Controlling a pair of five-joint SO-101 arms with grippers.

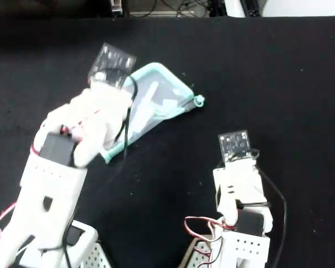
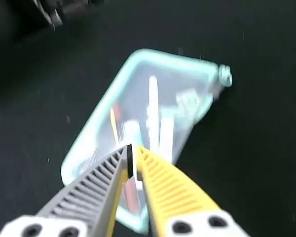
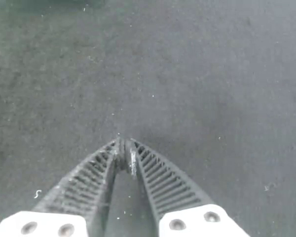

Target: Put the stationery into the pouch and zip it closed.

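Observation:
A clear pouch (image 1: pixel 156 103) with a mint-green border lies on the black table at left of centre, its zip pull (image 1: pixel 199 101) at its right corner. Inside the pouch (image 2: pixel 153 113) I see white pens, a yellow and a red stick. My left gripper (image 2: pixel 132 150) hovers over the pouch's near part, shut with its grey and yellow fingers tip to tip and nothing between them. The left arm (image 1: pixel 95 120) covers the pouch's left side. My right gripper (image 3: pixel 125 148) is shut above bare black cloth. The right arm (image 1: pixel 240 184) stands at lower right, apart from the pouch.
The black cloth (image 1: pixel 268 78) covers the whole table, with free room to the right of the pouch and at the far side. Cables and equipment (image 1: pixel 173 6) sit beyond the table's far edge.

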